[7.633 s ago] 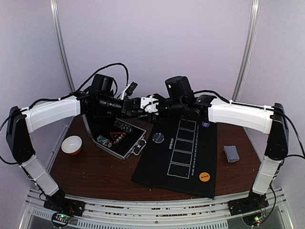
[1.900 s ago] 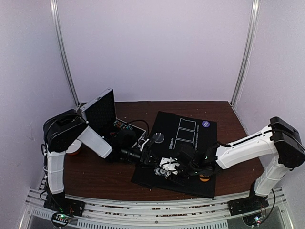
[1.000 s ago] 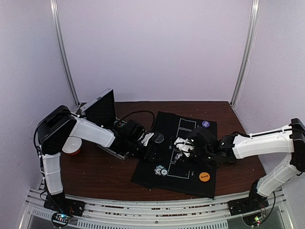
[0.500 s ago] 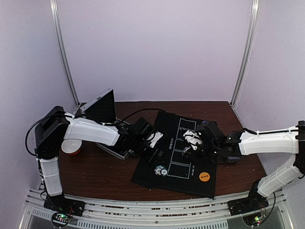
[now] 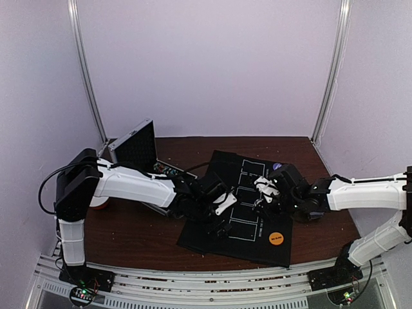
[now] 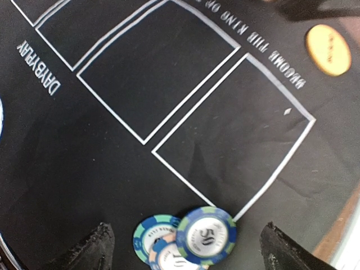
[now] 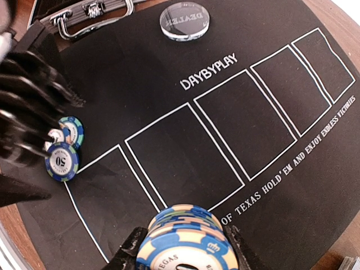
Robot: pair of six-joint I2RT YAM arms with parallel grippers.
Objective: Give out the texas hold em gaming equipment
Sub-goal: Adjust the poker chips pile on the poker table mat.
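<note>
Three loose poker chips (image 6: pixel 205 235) lie overlapping on the black Texas Hold'em mat (image 6: pixel 169 73), at the corner of a card box: a blue "50", a teal one and a pale one. My left gripper (image 6: pixel 188 250) hovers open right over them, one finger (image 6: pixel 98 247) on each side and neither touching. In the top view that gripper (image 5: pixel 222 222) hides the chips. My right gripper (image 7: pixel 183 247) is shut on a stack of blue-and-cream chips (image 7: pixel 188 239), held above the mat's printed boxes (image 5: pixel 264 193). The right wrist view shows the loose chips (image 7: pixel 62 160) at far left.
An orange disc (image 5: pixel 276 238) sits near the mat's front right corner and a purple disc (image 5: pixel 278 167) at its far edge. A clear dealer button (image 7: pixel 183 21) lies by the open silver case (image 5: pixel 138 147). The case handle (image 7: pixel 93 12) touches the mat's edge.
My left gripper moved from the case edge out over the loose chips and opened wide. The right gripper drew back to the right, its chip stack still held.
</note>
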